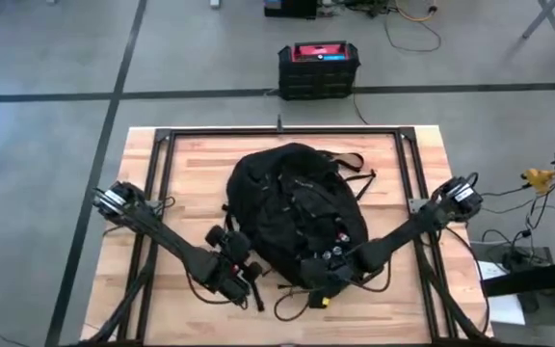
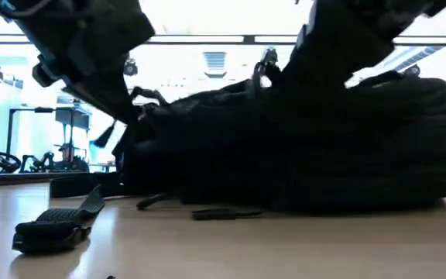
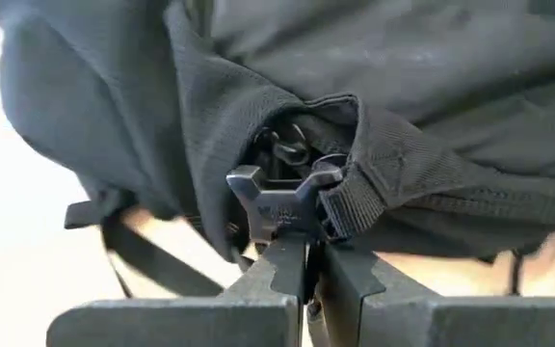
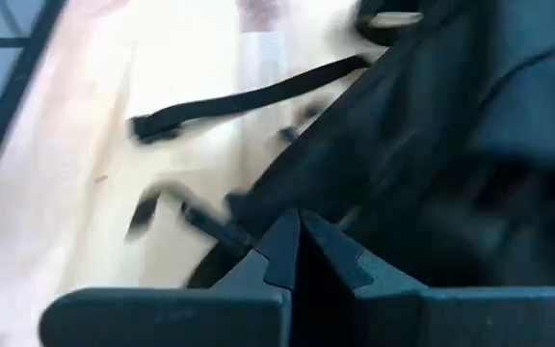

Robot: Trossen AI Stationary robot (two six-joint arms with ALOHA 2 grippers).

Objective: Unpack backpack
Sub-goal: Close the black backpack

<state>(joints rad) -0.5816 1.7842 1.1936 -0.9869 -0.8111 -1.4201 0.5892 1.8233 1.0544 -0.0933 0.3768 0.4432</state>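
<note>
The left gripper (image 3: 292, 253) has its two dark, notched fingers pressed together on a small black plastic zipper pull or buckle piece (image 3: 279, 198) at the edge of the backpack (image 3: 374, 106), where a woven webbing tab (image 3: 355, 204) is stitched into the fabric fold. In the high view this gripper (image 1: 242, 275) sits at the backpack's near left corner, with its arm running back to the table's left edge. The right gripper (image 4: 299, 253) shows its two angular fingers closed together with no gap, their tips against the backpack's soft black cloth (image 4: 432, 145); whether any fabric is caught between them cannot be told. From above it (image 1: 328, 273) lies at the near right end of the pack, next to a small yellow tag (image 1: 324, 301). The one backpack (image 1: 295, 212) is large, rounded and made of matte black woven fabric, and it lies flat at the middle of the pale wooden table (image 1: 191, 173), which has a plank grain and a dark metal frame. Loose black straps trail from it, one flat strap (image 4: 249, 101) lying on the wood beside it and another with a ribbed buckle end (image 2: 53, 229) in the low view. On the grey floor beyond the table stands one black box with a red top (image 1: 318, 69).
</note>
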